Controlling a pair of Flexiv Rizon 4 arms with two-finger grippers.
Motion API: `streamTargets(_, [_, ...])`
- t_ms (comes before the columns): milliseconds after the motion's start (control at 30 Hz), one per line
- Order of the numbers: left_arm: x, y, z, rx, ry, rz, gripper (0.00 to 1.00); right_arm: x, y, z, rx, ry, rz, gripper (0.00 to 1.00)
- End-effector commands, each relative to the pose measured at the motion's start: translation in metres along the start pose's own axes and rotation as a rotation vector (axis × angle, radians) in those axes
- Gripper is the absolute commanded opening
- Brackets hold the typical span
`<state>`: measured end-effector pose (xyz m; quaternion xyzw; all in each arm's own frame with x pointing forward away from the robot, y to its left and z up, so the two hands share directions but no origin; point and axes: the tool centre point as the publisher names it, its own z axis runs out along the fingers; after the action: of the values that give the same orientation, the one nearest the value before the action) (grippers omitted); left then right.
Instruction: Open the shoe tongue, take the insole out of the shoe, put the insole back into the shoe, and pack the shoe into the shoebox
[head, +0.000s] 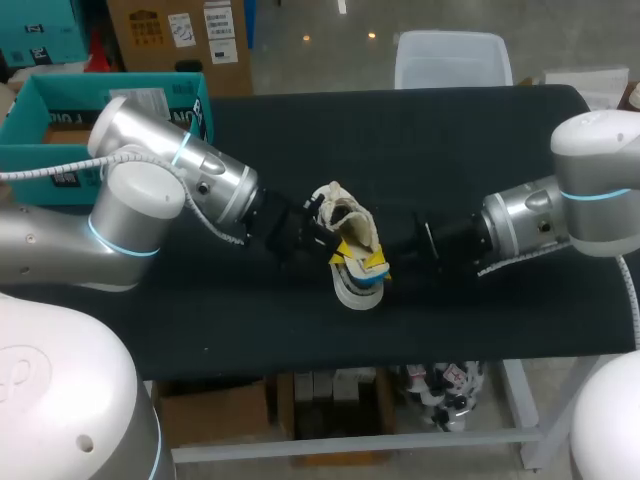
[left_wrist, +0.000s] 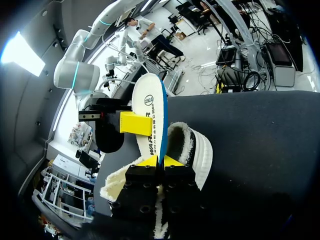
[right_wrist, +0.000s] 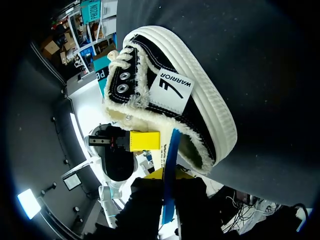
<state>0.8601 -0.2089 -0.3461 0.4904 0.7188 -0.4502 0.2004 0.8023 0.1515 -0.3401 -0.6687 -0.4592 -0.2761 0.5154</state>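
Gripping the insole (left_wrist: 149, 112) edge-on, the left jaws are clenched on it, their two yellow tips pressed to its opposite faces in the left wrist view, with the blue rim running up between them. The right jaws are likewise clamped on the same insole: in the right wrist view its thin blue edge passes straight between that arm's fingers, and from the left wrist view one yellow pad (left_wrist: 135, 123) lies flat on the white upper face further along (the other finger is hidden behind the insole). The insole is held off the counter (head: 450, 140), just beside the fleece-lined opening of the shoe (right_wrist: 172, 90); whether its end is inside the shoe cannot be told. The shoe is black canvas with a thick white sole and cream lining spilling over the collar, and it rests on the dark counter near the middle. The left arm (head: 190, 185) comes in from one side and the right arm (head: 530, 225) from the other, their jaws close together over the shoe. An open teal box (head: 40, 125) stands at the far left, behind the left arm.
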Motion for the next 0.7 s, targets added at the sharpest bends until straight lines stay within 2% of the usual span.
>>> streamTargets(33, [0.001, -0.008, -0.003, -0.005, -0.003, 0.006, 0.05, -0.002, 0.006, 0.002, 0.015, 0.004, -0.004, 0.00])
streamTargets(67, [0.002, -0.011, -0.004, -0.003, -0.004, 0.013, 0.32, -0.002, 0.007, 0.002, 0.014, 0.005, -0.005, 0.00])
streamTargets(167, [0.002, -0.022, -0.004, 0.002, -0.006, 0.037, 0.60, -0.001, 0.007, 0.002, 0.007, 0.009, -0.008, 0.00])
streamTargets(333, [0.000, -0.034, 0.001, 0.003, -0.001, 0.064, 0.45, -0.001, 0.008, 0.003, 0.001, 0.017, -0.002, 0.00])
streamTargets(367, [0.000, -0.034, 0.003, 0.003, 0.001, 0.066, 0.36, -0.001, 0.008, 0.003, 0.001, 0.017, -0.001, 0.00])
streamTargets(400, [-0.001, -0.035, 0.005, -0.003, 0.010, 0.070, 0.07, -0.001, 0.007, 0.003, 0.001, 0.017, -0.001, 0.00])
streamTargets(433, [-0.001, -0.036, 0.006, -0.007, 0.016, 0.074, 0.00, -0.001, 0.007, 0.004, 0.000, 0.014, -0.001, 0.00])
streamTargets(700, [-0.007, -0.034, 0.004, -0.043, 0.053, 0.095, 0.00, 0.007, -0.001, 0.006, -0.005, -0.065, -0.019, 0.00])
